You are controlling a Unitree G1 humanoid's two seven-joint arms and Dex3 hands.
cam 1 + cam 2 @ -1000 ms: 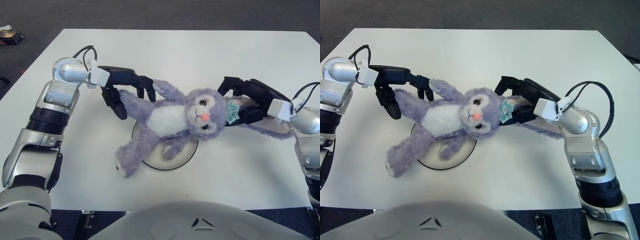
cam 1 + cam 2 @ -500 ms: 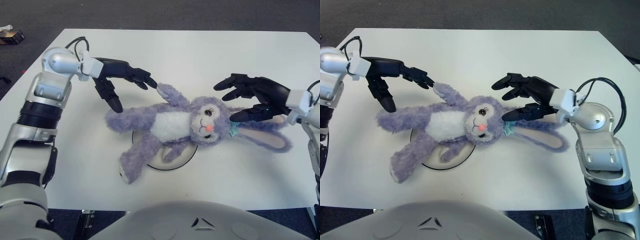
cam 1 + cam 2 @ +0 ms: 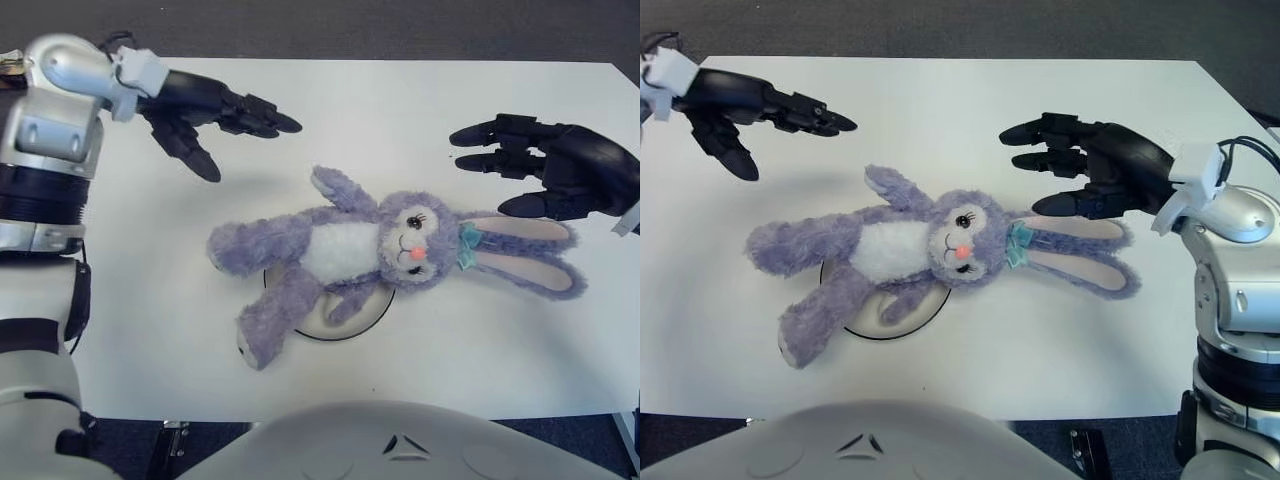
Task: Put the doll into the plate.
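Note:
A purple plush rabbit doll with a white belly and a teal bow lies on its back across a white plate, which it mostly covers. Its head and long ears stretch off the plate to the right; one leg hangs past the rim at the lower left. My left hand hovers above and to the left of the doll, fingers spread, holding nothing. My right hand hovers above the ears on the right, also open and apart from the doll.
The white table reaches to a front edge close to my body. Dark carpet lies beyond the far edge. A small dark object sits on the floor at the far left.
Both hands have let go of the doll and risen away, the left up and leftward, the right up and rightward. The doll has settled flat over the plate.

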